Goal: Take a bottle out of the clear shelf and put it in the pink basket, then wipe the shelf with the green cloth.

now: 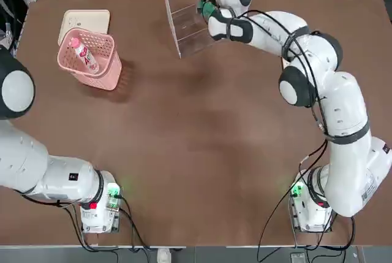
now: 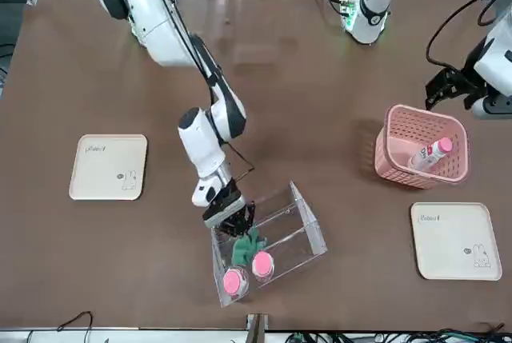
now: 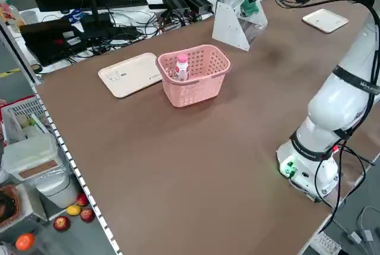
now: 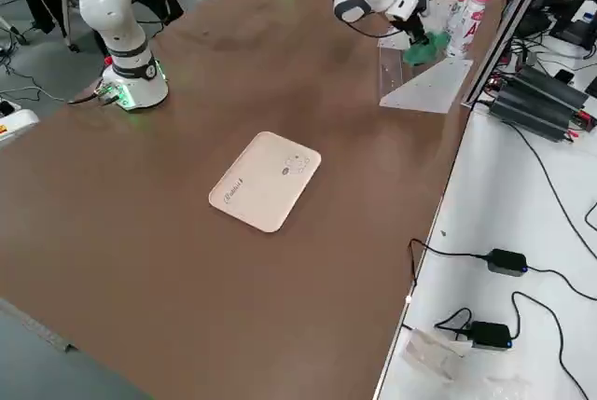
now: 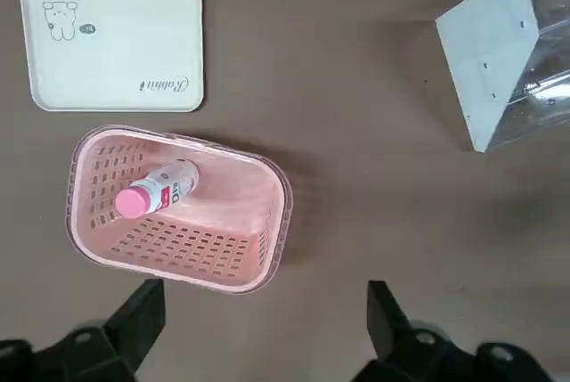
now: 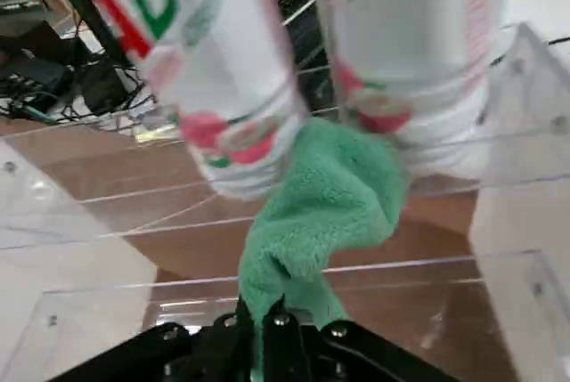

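The clear shelf [image 1: 184, 30] stands at the table's far edge. My right gripper [image 2: 232, 217] reaches into it, shut on the green cloth [image 2: 246, 243]. In the right wrist view the cloth [image 6: 329, 195] lies on a clear tier, against two white bottles [image 6: 223, 70] standing in the shelf. Their pink caps [image 2: 234, 281] show in the front view. A bottle [image 1: 82, 54] lies slanted inside the pink basket [image 1: 101, 70] at the far left. My left gripper [image 5: 263, 297] hangs open above the table beside the basket, nothing between its fingers.
A cream tray [image 1: 86, 21] lies just behind the basket. A second cream tray [image 2: 108, 167] sits on the robot's right side of the table. Cables and power bricks [image 4: 536, 92] lie past the far edge, behind the shelf.
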Robot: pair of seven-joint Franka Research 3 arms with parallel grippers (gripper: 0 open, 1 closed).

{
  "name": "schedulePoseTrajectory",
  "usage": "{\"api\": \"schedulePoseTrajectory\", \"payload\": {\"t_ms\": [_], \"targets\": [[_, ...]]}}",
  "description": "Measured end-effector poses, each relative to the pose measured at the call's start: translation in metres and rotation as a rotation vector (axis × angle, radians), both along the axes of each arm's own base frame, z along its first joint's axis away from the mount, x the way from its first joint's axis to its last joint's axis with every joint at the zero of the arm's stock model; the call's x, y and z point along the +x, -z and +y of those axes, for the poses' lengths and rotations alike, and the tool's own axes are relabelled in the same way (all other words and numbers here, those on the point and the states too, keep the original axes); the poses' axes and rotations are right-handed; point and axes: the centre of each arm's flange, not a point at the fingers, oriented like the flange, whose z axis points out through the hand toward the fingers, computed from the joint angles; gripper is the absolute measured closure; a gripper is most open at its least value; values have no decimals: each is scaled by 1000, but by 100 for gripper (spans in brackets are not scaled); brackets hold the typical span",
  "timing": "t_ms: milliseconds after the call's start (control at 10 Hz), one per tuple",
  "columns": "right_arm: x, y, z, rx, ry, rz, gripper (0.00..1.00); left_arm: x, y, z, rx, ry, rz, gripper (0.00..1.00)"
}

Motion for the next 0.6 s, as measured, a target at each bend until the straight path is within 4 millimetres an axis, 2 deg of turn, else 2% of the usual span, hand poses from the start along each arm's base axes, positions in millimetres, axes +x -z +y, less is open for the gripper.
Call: {"api": "schedulePoseTrajectory", "payload": {"t_ms": [200,600], "targets": [[-14,-4,20,60,18,25,96,0,0,0,0,0,0,0],[-22,-27,43,167,61,51,96,0,0,1,0,-1,0,0]]}}
